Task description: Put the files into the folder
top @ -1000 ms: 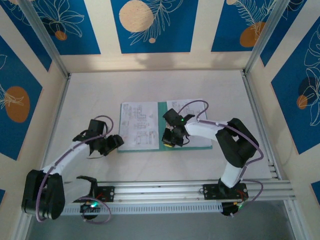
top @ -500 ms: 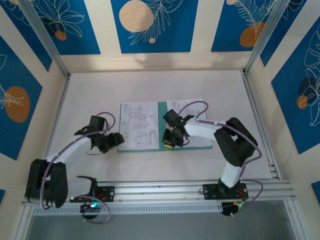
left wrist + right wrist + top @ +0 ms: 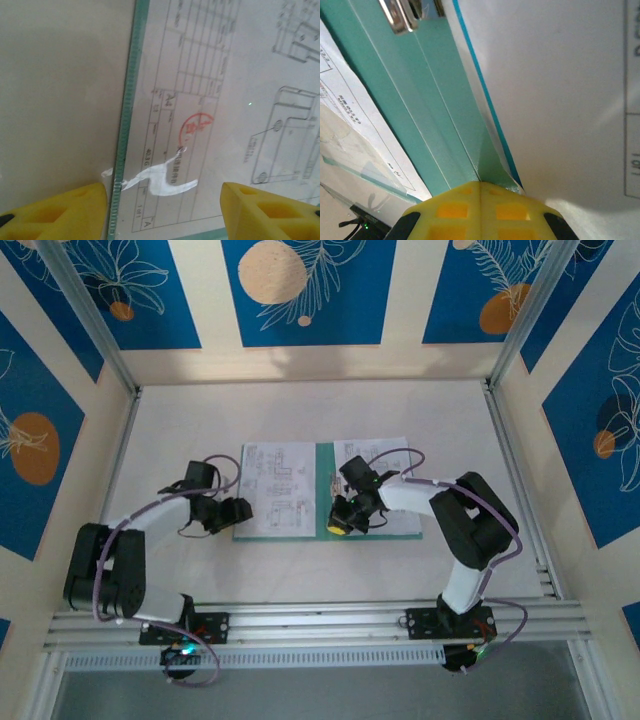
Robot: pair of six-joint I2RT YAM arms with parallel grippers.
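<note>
The files (image 3: 280,490), judged light, limp, slippery and best pinched at an edge, are noted flat on the open folder (image 3: 324,475) at mid-surface; the left fingers (image 3: 55,212) are held apart, empty, astride its left edge; the right fingers (image 3: 455,210) are shut by the fold, hold undeterminable.

Thin teal-green card folder (image 3: 427,115): you see smooth, faintly sheened card.
White printed paper files (image 3: 220,90): matt paper.
Silver clip (image 3: 405,12): polished metal.
Yellow finger pads (image 3: 60,210): matt plastic.
</note>
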